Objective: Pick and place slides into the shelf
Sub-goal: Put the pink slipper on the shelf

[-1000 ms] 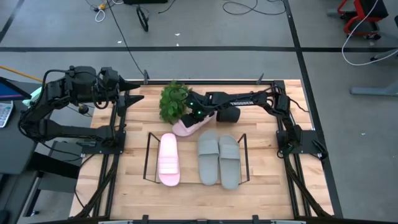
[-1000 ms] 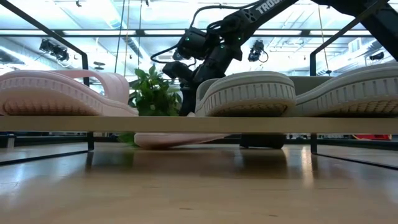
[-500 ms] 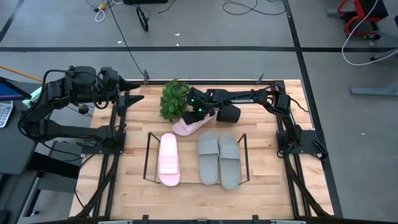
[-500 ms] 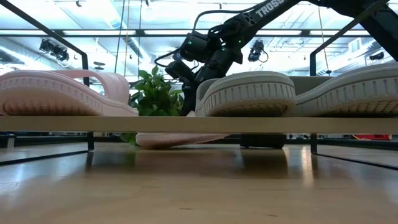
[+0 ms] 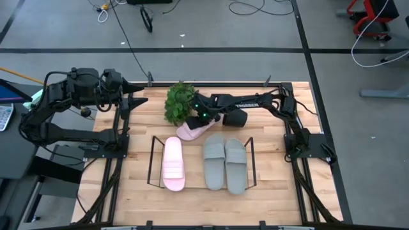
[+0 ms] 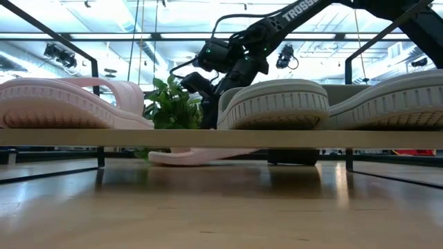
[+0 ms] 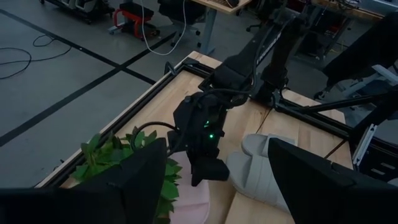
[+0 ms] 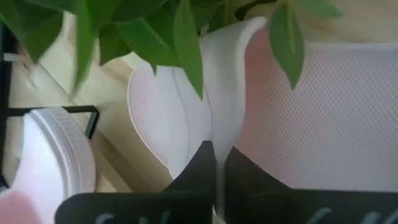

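pinching the pink slide's (image 8: 186, 118) strap, the right end effector (image 8: 217, 163) grips it, seen best at its wrist.

Shelf (image 5: 153, 161) has one free slot between the racked pink slide (image 5: 173, 163) and the grey-green pair (image 5: 224, 163) — open from above. Plant (image 5: 178, 103) crowds the loose pink slide (image 5: 193, 131) behind the shelf — leaves overhang it.
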Tool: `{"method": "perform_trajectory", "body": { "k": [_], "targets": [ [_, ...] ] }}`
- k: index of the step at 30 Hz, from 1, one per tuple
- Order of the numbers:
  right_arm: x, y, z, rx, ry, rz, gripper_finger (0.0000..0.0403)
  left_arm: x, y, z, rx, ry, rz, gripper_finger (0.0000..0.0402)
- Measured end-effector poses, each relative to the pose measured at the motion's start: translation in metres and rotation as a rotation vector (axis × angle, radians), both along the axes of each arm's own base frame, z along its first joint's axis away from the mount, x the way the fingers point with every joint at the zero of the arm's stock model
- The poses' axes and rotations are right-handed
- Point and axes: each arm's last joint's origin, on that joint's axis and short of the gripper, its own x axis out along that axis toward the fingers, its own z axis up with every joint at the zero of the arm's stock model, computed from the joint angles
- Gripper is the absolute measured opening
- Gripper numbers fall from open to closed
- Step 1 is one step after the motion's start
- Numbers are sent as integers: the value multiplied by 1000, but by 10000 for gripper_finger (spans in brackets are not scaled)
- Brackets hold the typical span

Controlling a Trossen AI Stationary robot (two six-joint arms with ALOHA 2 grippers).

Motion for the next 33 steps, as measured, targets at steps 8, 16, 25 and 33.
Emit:
{"method": "perform_trajectory", "body": {
  "k": [8,16,25,33],
  "targets": [
    [0,1,0,79,18,-115,8,0,0,0,-8,-3,3,286],
    [4,4,2,106,3,-171,8,0,0,0,-9,-3,4,286],
    [8,3,4,142,-35,-245,8,0,0,0,-9,-3,4,286],
    [8,4,9,143,-51,-252,8,0,0,0,-8,-3,3,286]
  ]
}}
